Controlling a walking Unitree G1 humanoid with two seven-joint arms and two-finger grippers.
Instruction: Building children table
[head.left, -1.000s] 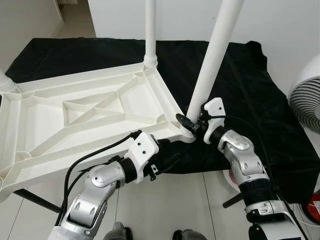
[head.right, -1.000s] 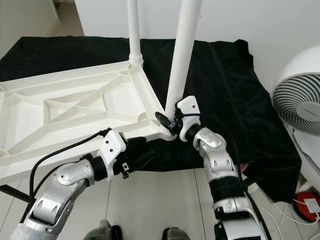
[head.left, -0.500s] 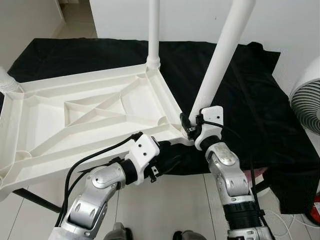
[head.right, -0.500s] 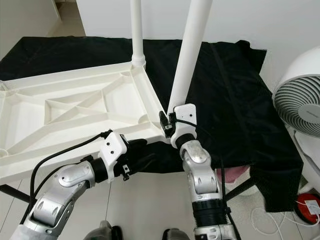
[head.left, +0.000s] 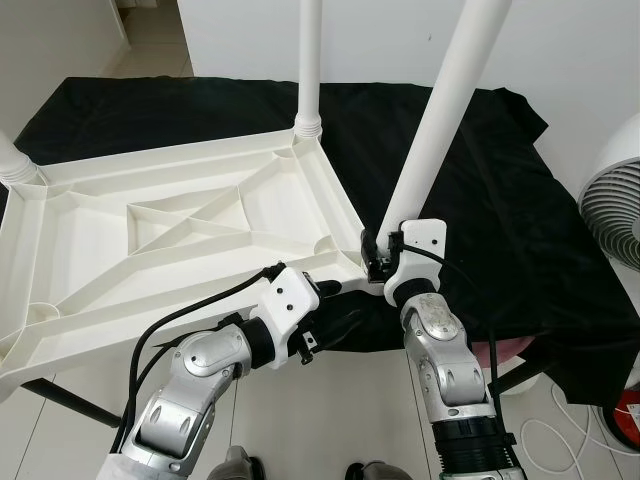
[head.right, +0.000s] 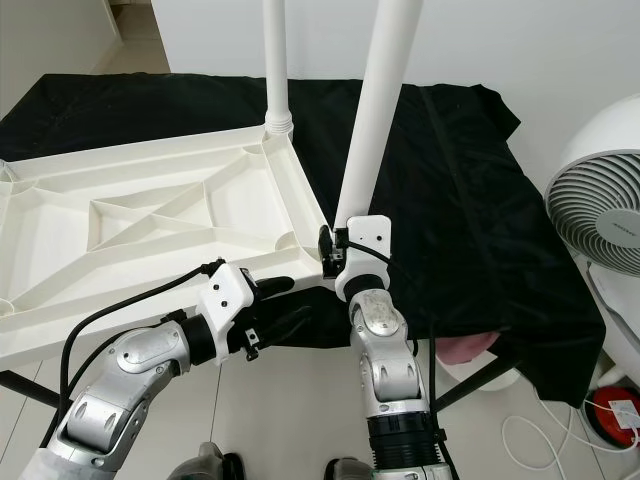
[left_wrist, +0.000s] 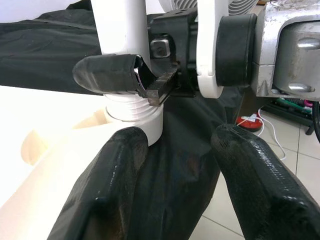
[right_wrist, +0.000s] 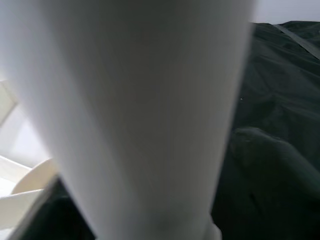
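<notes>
- Right gripper (head.left: 377, 262): forearm swung beneath it, now clamped on near leg (head.left: 440, 110) base.
- Leg: leaning slightly more to the right, seating into tabletop (head.left: 150, 225) corner.
- Left gripper (head.left: 335, 312): open, just beside.

No readable text, labels, brands or numbers anywhere: table parts, black cloth, fan and robot arms all carry no legible markings.

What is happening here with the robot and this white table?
The robot is putting together a white plastic table that lies upside down on a black cloth. Its right gripper is clamped on the base of the near leg at the corner socket. The left gripper sits open just below that corner. Another leg already stands upright.
</notes>
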